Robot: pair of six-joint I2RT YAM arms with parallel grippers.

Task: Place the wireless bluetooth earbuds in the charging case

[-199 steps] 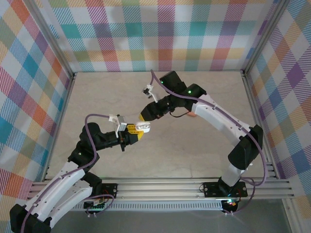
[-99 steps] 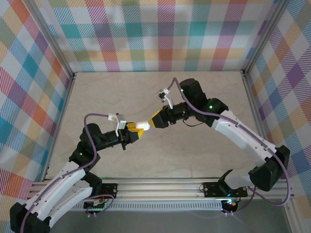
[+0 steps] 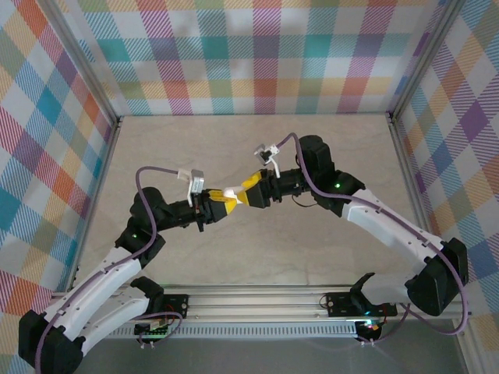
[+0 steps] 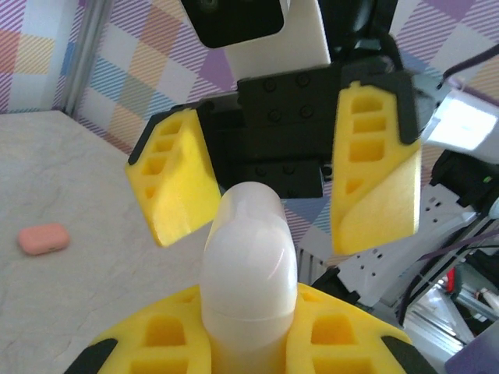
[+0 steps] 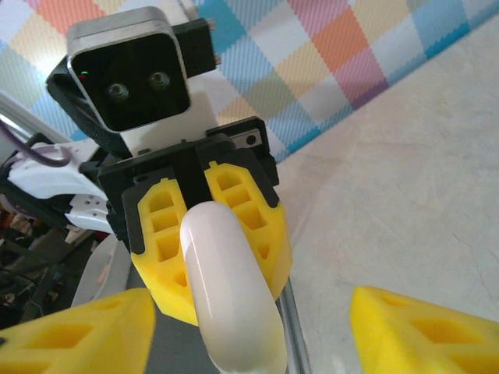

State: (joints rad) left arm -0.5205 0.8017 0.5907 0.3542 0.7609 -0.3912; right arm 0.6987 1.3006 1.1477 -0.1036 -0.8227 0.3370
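My left gripper (image 3: 220,204) is shut on a white pebble-like charging case (image 3: 232,192), held above the table with its rounded end pointing at the right arm. The case (image 4: 249,265) looks closed, with a seam low on its body. My right gripper (image 3: 248,192) faces it, open, with its yellow fingers (image 4: 181,183) on either side of the case's free end and not touching it. In the right wrist view the case (image 5: 230,288) sticks out from the left gripper (image 5: 210,234) and runs between my own spread fingertips (image 5: 425,335). The earbuds are out of view.
A small coral-pink case (image 4: 44,238) lies closed on the pale marble-look table (image 3: 187,148). Aluminium rails (image 3: 101,195) and checked cloth walls fence in the table. Both arms meet over its middle.
The right gripper's jaws have spread wider and it now meets the case head-on. The left gripper has lifted the white case slightly up and to the right.
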